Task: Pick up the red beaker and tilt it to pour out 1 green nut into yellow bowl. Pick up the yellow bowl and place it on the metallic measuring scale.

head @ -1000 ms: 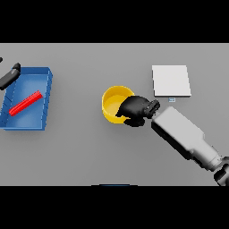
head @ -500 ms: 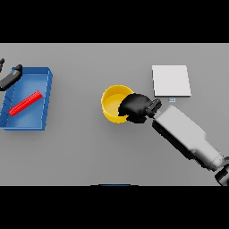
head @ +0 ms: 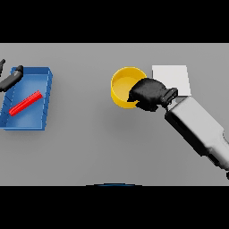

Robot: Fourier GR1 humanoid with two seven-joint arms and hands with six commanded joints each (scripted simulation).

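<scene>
A: My right hand [head: 150, 93] is on the yellow bowl [head: 124, 86], fingers curled over its right rim. Gripping it.

B: Where's the bowl sitting?

A: Centre-right of the grey surface [head: 103, 138], just left of the measuring scale [head: 172, 77]. Whether it's resting on the surface or lifted a bit, can't tell from the head view.

B: Touching the scale?

A: Bowl edge and scale edge look very close. My hand covers the gap, so can't say whether they touch. Bowl is not on top of the scale.

B: Anything inside the bowl?

A: Inner floor is plain yellow where I can see it. The right part is hidden under my fingers.

B: Scale?

A: Flat pale square plate, lying level, upper right. My wrist overlaps its lower-left corner.

B: Left hand?

A: My left hand [head: 11, 78] is at the far left edge, over the upper-left corner of the blue tray [head: 42, 85]. Only part of it shows. Can't tell if the fingers are open or closed.

B: Red beaker?

A: A red object [head: 25, 103] lies in the blue tray, on its side, angled from lower left to upper right. It reads as a long thin red bar from here. It's well apart from the bowl, on the opposite side of the surface.

B: Right arm?

A: Comes in from lower right, forearm running diagonally up to the bowl.
</scene>
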